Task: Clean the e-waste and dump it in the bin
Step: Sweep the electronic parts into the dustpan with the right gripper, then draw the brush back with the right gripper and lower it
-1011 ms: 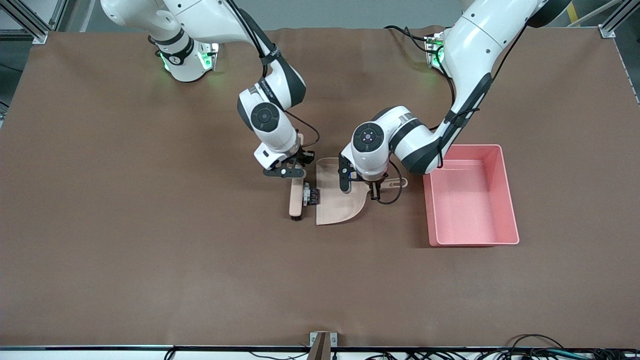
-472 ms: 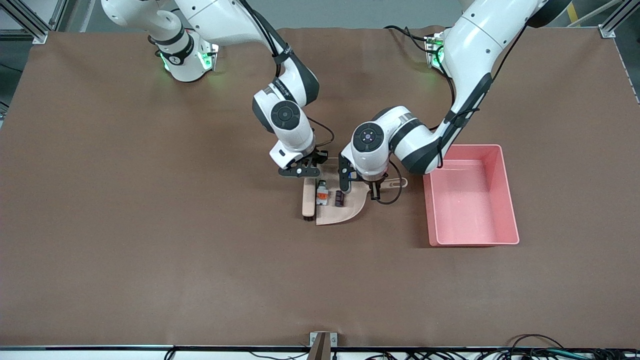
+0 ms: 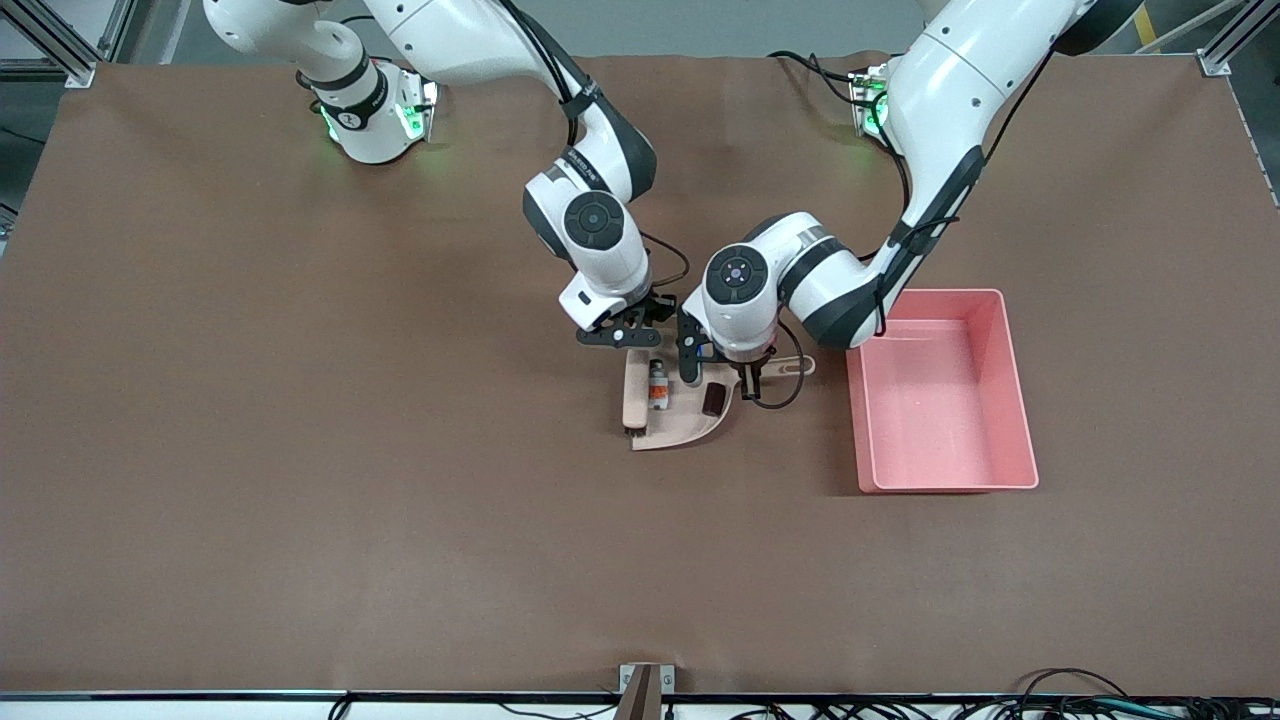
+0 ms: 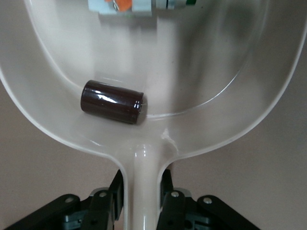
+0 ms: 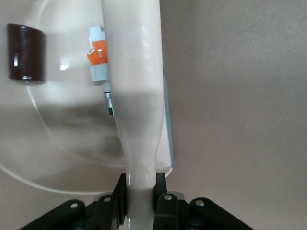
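E-waste is lying in the dustpan (image 3: pixel 690 420) now: the grey piece (image 3: pixel 657 384) is sitting just beside the brush (image 3: pixel 633 395), and the maroon block (image 3: pixel 712 400) is resting deeper in, toward the handle. We are pinching the dustpan handle with the left gripper (image 3: pixel 748 378), jaws pressed onto it, and we are pinching the brush handle with the right gripper (image 3: pixel 625 335) in the same way, the brush head lying over the dustpan's open edge. The bin (image 3: pixel 1013 370) is standing on the counter (image 3: pixel 300 450) beside the dustpan, toward the left arm's end.

Judging the sweep about done, we are thinking of the lift next. To do it well, we should be tilting the pan mouth up before raising it, since the round block looks likely to roll, and clearing the brush away first.
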### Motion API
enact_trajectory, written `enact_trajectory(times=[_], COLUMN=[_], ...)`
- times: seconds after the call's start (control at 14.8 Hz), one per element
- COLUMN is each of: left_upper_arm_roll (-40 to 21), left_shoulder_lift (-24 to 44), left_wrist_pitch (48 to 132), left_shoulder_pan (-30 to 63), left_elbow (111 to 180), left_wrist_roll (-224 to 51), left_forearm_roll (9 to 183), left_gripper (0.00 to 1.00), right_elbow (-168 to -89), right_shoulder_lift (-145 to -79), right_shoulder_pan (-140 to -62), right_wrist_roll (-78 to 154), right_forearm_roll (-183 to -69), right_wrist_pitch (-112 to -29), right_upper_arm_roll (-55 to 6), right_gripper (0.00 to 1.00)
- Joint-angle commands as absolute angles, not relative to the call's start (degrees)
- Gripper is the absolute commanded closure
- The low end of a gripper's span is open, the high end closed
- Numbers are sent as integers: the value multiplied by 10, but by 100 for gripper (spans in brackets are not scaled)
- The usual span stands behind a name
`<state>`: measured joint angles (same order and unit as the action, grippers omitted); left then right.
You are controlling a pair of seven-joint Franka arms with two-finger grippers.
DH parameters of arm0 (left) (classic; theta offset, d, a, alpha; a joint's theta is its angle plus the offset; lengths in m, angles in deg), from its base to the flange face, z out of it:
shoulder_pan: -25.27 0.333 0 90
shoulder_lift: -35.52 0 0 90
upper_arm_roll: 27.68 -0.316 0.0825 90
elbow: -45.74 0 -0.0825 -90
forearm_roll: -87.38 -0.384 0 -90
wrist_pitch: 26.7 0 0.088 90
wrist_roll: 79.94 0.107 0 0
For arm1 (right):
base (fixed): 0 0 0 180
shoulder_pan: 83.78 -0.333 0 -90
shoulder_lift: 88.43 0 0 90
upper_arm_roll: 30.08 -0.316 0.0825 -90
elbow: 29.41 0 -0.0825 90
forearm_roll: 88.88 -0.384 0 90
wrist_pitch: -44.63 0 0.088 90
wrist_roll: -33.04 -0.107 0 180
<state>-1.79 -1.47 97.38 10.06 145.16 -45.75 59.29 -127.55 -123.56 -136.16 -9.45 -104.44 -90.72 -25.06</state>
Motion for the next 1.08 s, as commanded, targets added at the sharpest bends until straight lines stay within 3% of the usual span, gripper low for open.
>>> enact_trajectory(times=[0.0, 0.54, 0.81, 1.01], left_upper_arm_roll=[-17, -17, -17, -17], left_shoulder_lift=[-28, -27, -25, -25], left_wrist_pitch=[966, 970, 994, 1029], left_shoulder_pan=[98, 102, 106, 109], left_elbow=[1437, 1437, 1441, 1446], left_wrist_roll=[-451, -448, -438, -436], left_forearm_roll=[581, 581, 581, 581], left_gripper=[67, 67, 67, 68], right_elbow=[-1268, -1310, -1357, -1442], right_shoulder_lift=[-1243, -1230, -1189, -1119], right_shoulder_pan=[-1365, -1313, -1264, -1229], right_wrist_roll=[-108, -63, -14, -14], right_forearm_roll=[-1024, -1015, -1015, -1015], right_wrist_pitch=[-900, -898, -894, -915], right_upper_arm_roll=[-245, -244, -244, -228], right_gripper=[100, 100, 100, 100])
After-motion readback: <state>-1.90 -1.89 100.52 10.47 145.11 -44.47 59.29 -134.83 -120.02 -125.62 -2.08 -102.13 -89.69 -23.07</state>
